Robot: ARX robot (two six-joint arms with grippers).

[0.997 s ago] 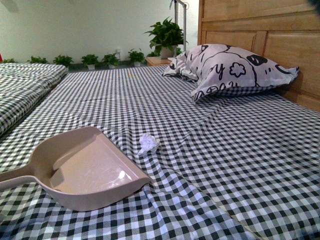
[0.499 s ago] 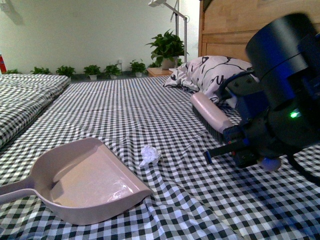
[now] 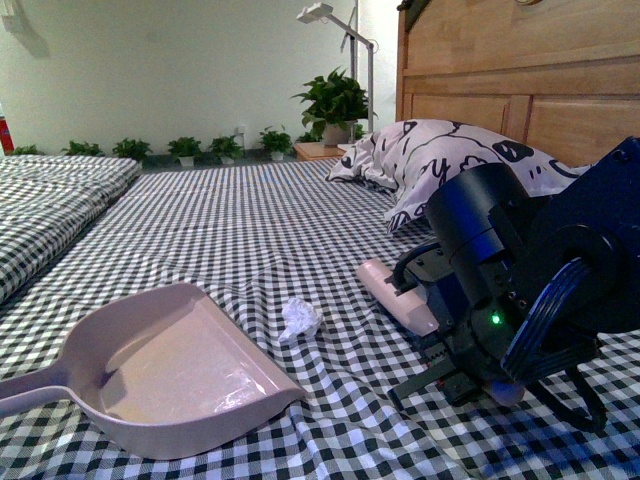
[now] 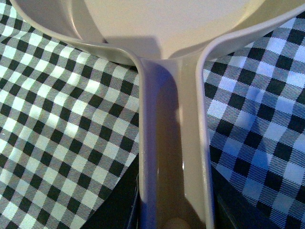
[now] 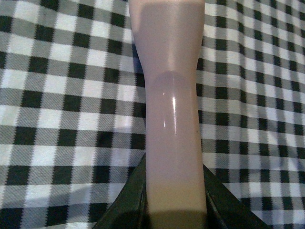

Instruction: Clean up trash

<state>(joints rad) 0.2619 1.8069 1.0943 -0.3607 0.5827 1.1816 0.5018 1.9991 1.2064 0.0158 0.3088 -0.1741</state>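
Where only bed showed before, a brush [image 3: 395,293] is clamped by the right hand [image 5: 174,191] beside the trash [image 3: 299,318]. The dustpan [image 3: 180,370] handle is gripped by the left hand [image 4: 174,210]. Writing is seen on the pillow.

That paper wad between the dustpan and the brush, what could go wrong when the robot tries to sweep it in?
The paper wad sits off the corner of the dustpan mouth, so a straight push by the brush may send it past the lip. The checkered sheet is wrinkled around the pan; bristles could drag fabric and bunch it against the edge. The light wad could also roll away instead of sliding in.
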